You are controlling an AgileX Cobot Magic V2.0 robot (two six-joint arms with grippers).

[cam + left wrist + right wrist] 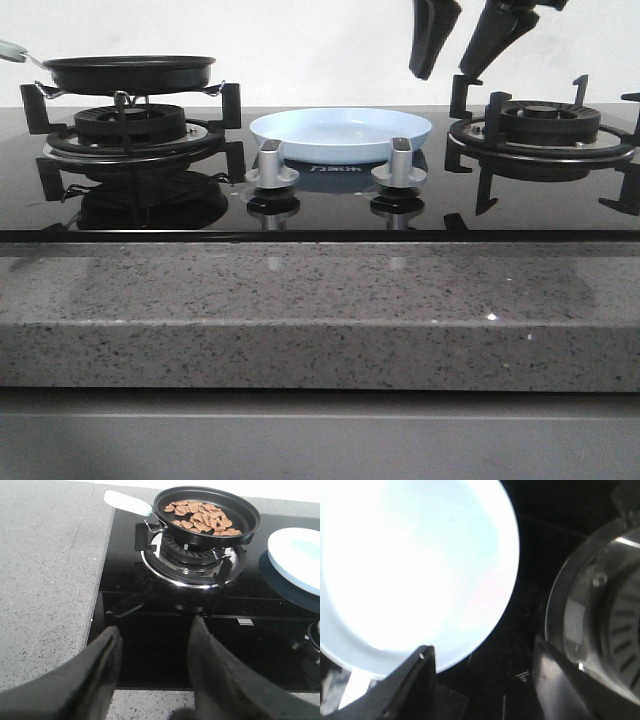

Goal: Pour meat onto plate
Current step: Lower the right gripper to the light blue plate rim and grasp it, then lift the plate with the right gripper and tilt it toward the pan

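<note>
Meat [202,517]: small brown chunks spread across the floor of the black frying pan [207,515]; none on the plate. The pour has not begun.
Frying pan: seated level on the trivet of the left burner [130,125], toward the far left corner of the hob. Pale handle [127,502] points out past the left edge of the hob, over the grey worktop [45,580], and is the natural grip point for lifting and tipping.
Plate [340,133]: pale-blue, bare, resting on the black glass at the middle of the hob between the two burners, just behind the two silver knobs [272,165]. Judged well placed: a short carry from the pan.
Left pincer [150,675]: part shut, grasping nothing. It hangs over the near edge of the hob facing the pan, well apart from the handle. Not seen in the front view.
Right pincer [455,45]: released, fingers apart, grasping nothing. Raised above the gap between the plate and the right burner [545,125]; its wrist view shows the plate rim and the burner ring below it. Judged to be moving in to take hold of the plate.
Next move, as judged: right pincer to close on the plate's rim, then left pincer to close on the handle, lift, carry over the plate, tilt.
Risk: chunks are light and loose; a steep tilt could send some over the shallow rim onto the glass.
</note>
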